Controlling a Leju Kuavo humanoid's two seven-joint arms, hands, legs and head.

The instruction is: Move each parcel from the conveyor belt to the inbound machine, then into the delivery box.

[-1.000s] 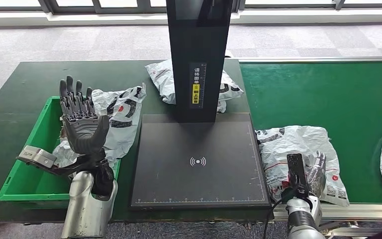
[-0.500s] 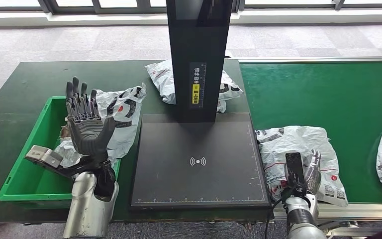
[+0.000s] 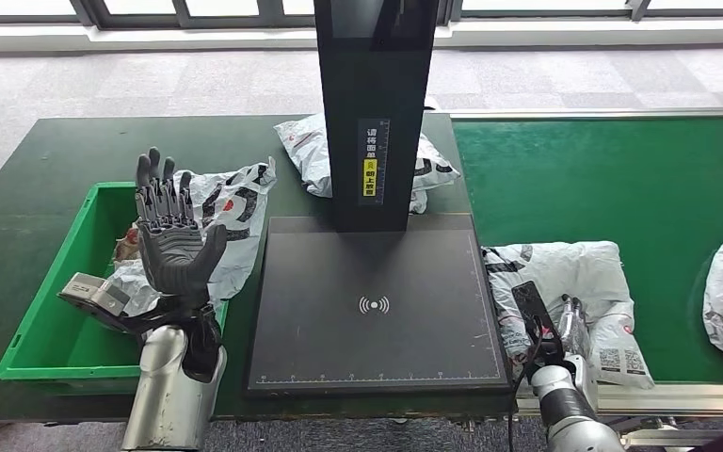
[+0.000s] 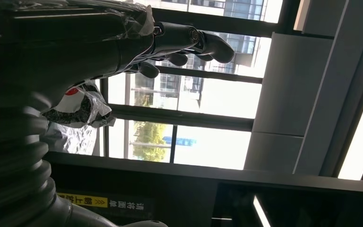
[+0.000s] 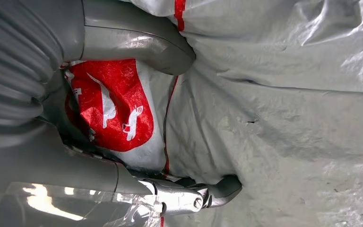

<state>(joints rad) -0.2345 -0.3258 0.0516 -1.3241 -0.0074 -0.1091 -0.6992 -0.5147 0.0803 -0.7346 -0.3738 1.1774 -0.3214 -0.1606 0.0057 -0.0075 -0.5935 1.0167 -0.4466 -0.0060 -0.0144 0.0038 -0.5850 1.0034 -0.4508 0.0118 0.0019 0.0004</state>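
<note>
- Right hand: fingers still open against grey parcel on conveyor belt, beside scanner platform.
- Left hand: raised, fingers spread, empty.
- Advice: secure grip, lift clear, set flat on platform.

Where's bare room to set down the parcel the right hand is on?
The scanner plate is bare from the black column to its near edge. The green bin has bare floor near its front. It is crowded behind the column and around the raised left hand, where parcels lie.
</note>
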